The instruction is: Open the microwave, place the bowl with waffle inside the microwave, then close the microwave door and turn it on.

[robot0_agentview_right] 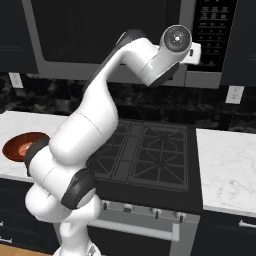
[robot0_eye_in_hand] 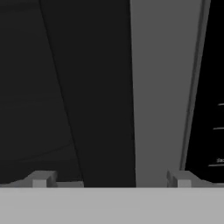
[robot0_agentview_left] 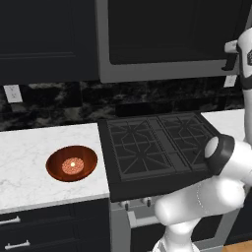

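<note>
The microwave (robot0_agentview_left: pixel 167 69) hangs over the stove with its dark glass microwave door (robot0_agentview_right: pixel 100 30) shut. My gripper (robot0_eye_in_hand: pixel 111 179) is raised close to the door's right edge, open, with nothing between its fingertips (robot0_eye_in_hand: pixel 41 178). Ahead of it in the hand view are the dark glass (robot0_eye_in_hand: pixel 87 87), the door's grey frame strip (robot0_eye_in_hand: pixel 162 87) and the control panel (robot0_eye_in_hand: pixel 214 87). The hand (robot0_agentview_left: pixel 235 51) sits at the microwave's lower right corner, partly hidden behind the wrist (robot0_agentview_right: pixel 177 39). The reddish-brown bowl (robot0_agentview_left: pixel 72 163) with the waffle (robot0_agentview_left: pixel 72 166) in it stands on the white counter (robot0_agentview_left: pixel 24 167), left of the stove.
A black gas stove (robot0_agentview_left: pixel 157 142) lies below the microwave, between two marble counters (robot0_agentview_right: pixel 225 160). Dark cabinets (robot0_agentview_left: pixel 44 39) flank the microwave. My own arm (robot0_agentview_right: pixel 95 125) arches over the stove's left half. A wall outlet (robot0_agentview_left: pixel 13 93) is at the back left.
</note>
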{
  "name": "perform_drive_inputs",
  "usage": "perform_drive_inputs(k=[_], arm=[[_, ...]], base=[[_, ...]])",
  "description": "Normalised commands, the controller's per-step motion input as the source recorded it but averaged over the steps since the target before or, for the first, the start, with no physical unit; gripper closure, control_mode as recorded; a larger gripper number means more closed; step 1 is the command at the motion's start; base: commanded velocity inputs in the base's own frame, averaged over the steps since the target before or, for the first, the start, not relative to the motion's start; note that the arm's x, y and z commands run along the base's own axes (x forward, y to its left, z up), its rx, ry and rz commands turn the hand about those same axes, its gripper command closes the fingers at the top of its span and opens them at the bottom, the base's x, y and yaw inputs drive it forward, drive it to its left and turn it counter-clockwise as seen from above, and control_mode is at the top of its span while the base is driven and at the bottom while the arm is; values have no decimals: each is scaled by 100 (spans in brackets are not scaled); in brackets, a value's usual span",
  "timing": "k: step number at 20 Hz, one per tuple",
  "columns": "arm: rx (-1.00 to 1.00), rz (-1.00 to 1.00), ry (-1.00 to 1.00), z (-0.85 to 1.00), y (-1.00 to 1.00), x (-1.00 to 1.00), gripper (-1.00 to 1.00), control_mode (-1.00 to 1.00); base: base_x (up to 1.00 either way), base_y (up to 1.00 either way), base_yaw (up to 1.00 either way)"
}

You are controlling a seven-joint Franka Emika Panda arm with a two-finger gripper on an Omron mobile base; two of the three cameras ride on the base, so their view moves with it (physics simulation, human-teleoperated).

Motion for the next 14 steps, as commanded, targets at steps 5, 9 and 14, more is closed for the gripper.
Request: perform_drive_inputs(k=[5, 9, 14], arm=[[3, 0, 0, -25, 0, 35, -100, -100], [4, 0, -4, -27, 0, 34, -100, -100], [4, 0, -1, -20, 0, 43, 100, -100]], base=[[0, 0, 0], [0, 0, 0], [0, 0, 0]])
